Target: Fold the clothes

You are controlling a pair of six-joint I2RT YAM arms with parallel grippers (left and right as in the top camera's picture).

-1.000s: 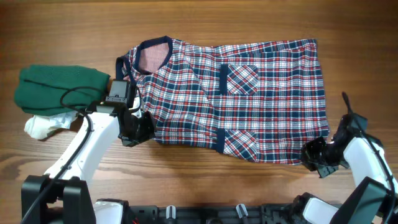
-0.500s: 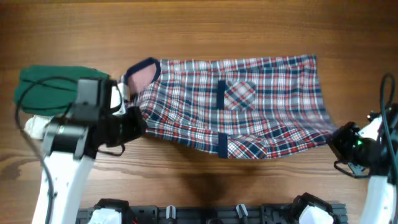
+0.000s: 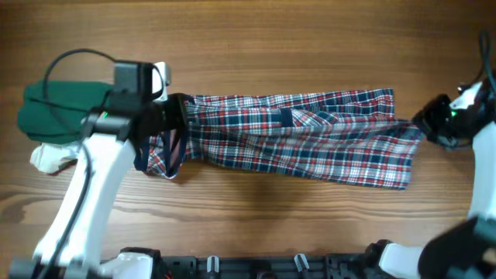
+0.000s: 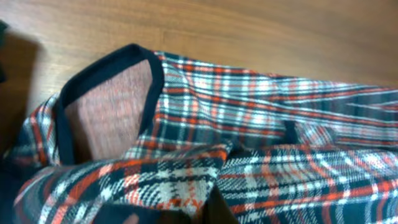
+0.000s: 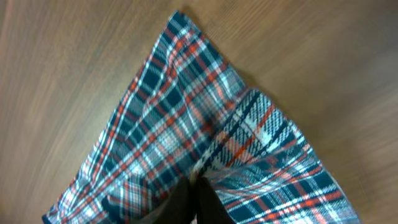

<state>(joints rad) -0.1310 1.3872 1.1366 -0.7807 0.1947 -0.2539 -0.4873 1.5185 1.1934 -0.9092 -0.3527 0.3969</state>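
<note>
plaid shirt lay flat and wide a second ago. now its near edge is lifted and carried toward the far edge, so it runs left-right across mid-table as a narrow band, and the lengthwise fold looks mostly made. green garment at left hasn't moved. left gripper is clamped on the collar end, right gripper on the right end. likely next: lay down, release.

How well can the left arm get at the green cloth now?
Probably not yet: the green cloth lies near, but the left gripper is shut on the shirt.
</note>
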